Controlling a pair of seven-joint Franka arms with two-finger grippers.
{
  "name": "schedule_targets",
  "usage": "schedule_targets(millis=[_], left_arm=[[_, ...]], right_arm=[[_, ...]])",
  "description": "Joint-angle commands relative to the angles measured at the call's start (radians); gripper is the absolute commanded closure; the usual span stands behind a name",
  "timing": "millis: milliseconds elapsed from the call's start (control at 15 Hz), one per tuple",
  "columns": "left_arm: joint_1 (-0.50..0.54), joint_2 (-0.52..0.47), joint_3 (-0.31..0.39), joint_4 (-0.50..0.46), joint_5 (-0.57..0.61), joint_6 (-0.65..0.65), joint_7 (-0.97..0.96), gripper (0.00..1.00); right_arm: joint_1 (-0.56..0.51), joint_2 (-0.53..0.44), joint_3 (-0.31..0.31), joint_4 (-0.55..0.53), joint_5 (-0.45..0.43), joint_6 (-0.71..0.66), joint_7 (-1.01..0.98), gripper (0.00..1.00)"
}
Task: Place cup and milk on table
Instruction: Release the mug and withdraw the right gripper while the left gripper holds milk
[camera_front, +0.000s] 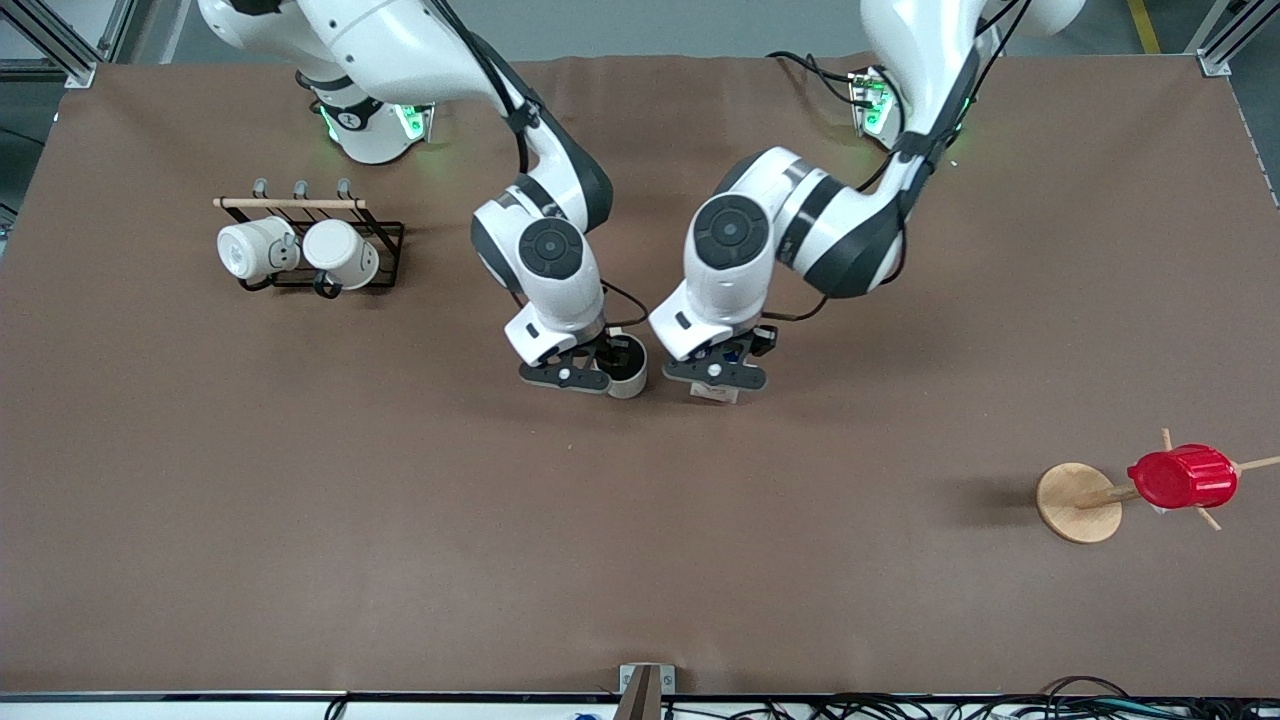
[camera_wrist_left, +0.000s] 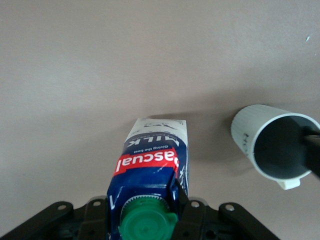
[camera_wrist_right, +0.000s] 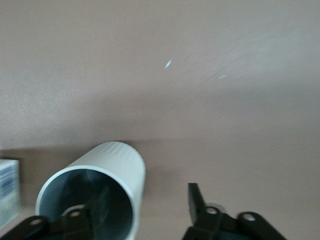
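Note:
The cream-white cup (camera_front: 630, 375) stands upright on the brown table (camera_front: 300, 500) near its middle. My right gripper (camera_front: 592, 366) is open over it: one finger (camera_wrist_right: 97, 210) is inside the cup (camera_wrist_right: 120, 160), the other finger (camera_wrist_right: 196, 200) is outside, apart from the wall. The milk (camera_wrist_left: 152, 160), blue and white with a green cap, stands beside the cup toward the left arm's end. My left gripper (camera_wrist_left: 147, 212) is shut on its top. In the front view only a bit of the carton (camera_front: 716, 395) shows under the left gripper (camera_front: 722, 378). The cup also shows in the left wrist view (camera_wrist_left: 250, 130).
A black wire rack (camera_front: 385, 240) with two brighter white mugs (camera_front: 255, 250) stands toward the right arm's end. A wooden peg stand (camera_front: 1078, 502) holding a red ribbed cup (camera_front: 1182, 477) stands toward the left arm's end, nearer the camera.

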Motion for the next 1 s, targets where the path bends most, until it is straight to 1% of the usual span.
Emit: schedule_targets(millis=[0, 267, 467, 667, 733, 800, 867, 933], left_arm=[[-0.039, 0.078, 0.014, 0.12, 0.019, -0.064, -0.073, 0.89], [-0.042, 0.085, 0.006, 0.128, 0.011, -0.072, -0.122, 0.89], [-0.05, 0.117, 0.004, 0.154, 0.01, -0.06, -0.191, 0.86], [-0.049, 0.112, 0.004, 0.153, -0.004, -0.061, -0.195, 0.83], [-0.046, 0.111, 0.004, 0.151, -0.022, -0.061, -0.196, 0.8], [-0.043, 0.109, 0.004, 0.15, -0.029, -0.061, -0.195, 0.73], [-0.041, 0.108, 0.004, 0.15, -0.027, -0.064, -0.193, 0.56], [-0.042, 0.103, 0.006, 0.15, -0.024, -0.064, -0.186, 0.35]], right_arm=[[-0.099, -0.15, 0.013, -0.032, -0.01, -0.14, -0.124, 0.0], [-0.216, -0.296, 0.01, -0.025, -0.012, -0.301, -0.238, 0.0], [-0.32, -0.398, 0.009, -0.021, -0.013, -0.389, -0.373, 0.0], [-0.42, -0.497, 0.007, -0.016, -0.019, -0.481, -0.486, 0.0], [-0.472, -0.523, 0.009, -0.004, -0.025, -0.522, -0.572, 0.0], [-0.515, -0.537, 0.01, 0.017, -0.027, -0.557, -0.644, 0.0], [-0.55, -0.544, 0.009, 0.043, -0.027, -0.588, -0.699, 0.0], [-0.589, -0.546, 0.009, 0.066, -0.027, -0.62, -0.745, 0.0]])
